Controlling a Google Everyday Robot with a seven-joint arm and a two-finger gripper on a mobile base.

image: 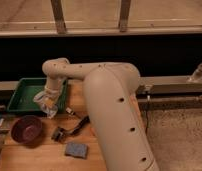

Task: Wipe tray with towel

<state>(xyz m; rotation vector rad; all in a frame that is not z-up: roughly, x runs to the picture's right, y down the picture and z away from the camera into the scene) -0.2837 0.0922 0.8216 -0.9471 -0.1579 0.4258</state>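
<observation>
My arm (112, 95) reaches in from the right and bends down at the left. My gripper (48, 98) hangs over the near right corner of the tray (24, 90). My fingers are closed on the towel (46, 107), a pale bunched cloth that droops below them over the tray's front rim at that corner. I can't tell whether the cloth touches the tray floor or only the rim.

The tray is green and shallow. It sits at the back left of the wooden table (41, 159), and a white cup shows inside it. A maroon bowl (26, 129) stands just in front of the tray, near the table's left edge. A black-handled tool (70, 130) lies on the wood between the bowl and my arm; it's too blurry to say what it is. A blue-grey sponge (75, 149) lies flat nearer the front, apart from the tool.
</observation>
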